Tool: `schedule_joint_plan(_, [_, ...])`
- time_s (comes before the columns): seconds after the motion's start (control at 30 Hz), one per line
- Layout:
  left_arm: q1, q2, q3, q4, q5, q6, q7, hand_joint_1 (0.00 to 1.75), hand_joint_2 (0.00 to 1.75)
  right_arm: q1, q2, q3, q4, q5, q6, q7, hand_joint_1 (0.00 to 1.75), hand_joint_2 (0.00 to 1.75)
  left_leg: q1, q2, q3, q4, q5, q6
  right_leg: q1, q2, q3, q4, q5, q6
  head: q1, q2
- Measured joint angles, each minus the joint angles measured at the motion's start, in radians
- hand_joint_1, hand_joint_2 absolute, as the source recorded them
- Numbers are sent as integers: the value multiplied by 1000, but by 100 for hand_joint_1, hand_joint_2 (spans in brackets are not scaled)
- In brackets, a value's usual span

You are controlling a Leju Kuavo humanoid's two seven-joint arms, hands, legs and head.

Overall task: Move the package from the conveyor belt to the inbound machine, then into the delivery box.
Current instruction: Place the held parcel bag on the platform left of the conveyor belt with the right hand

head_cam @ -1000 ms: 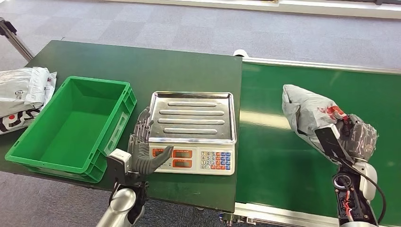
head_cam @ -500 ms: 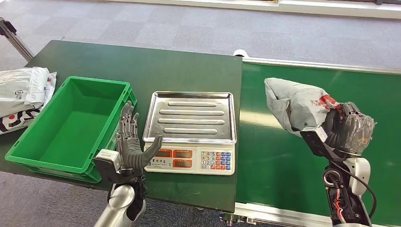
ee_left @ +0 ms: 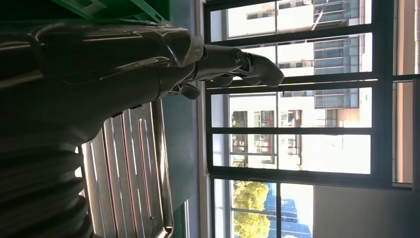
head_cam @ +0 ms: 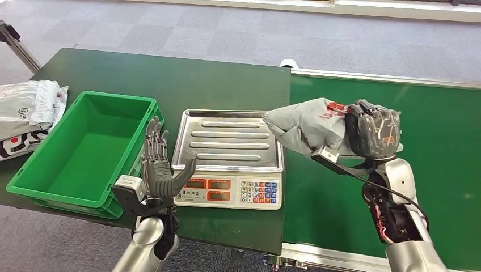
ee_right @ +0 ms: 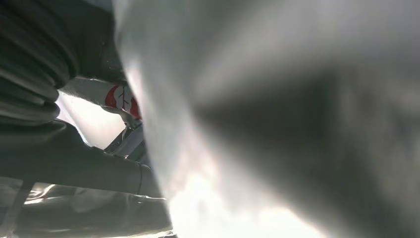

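Carried left toward scale tray (head_cam: 230, 139): soft, light-looking package (head_cam: 303, 127), right hand (head_cam: 371, 130) fingers seemingly wrapped round its right end.

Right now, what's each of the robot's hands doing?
Left hand: open, fingers spread, holding nothing.
Right hand: closed on the grey package.

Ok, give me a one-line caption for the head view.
Right hand carries the grey package over the scale tray's edge; left hand open beside the green crate.

Green table (head_cam: 170, 73): crate (head_cam: 85, 150), scale (head_cam: 230, 150), bags (head_cam: 28, 113)
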Motion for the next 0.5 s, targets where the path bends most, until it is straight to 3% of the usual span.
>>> schedule_joint_plan(0.23, [-6,-3,-1,5,8,-27,2,0,175,-77,31,130,105,89,0,32,175,175,0,0,0,0,0,0,0,0,0,0,0,0,0,0])
schedule_joint_plan(0.5, [-6,-4,-1,5,8,-30,2,0,175,-102,43,178,151,92,-1,35,175,175,0,0,0,0,0,0,0,0,0,0,0,0,0,0])
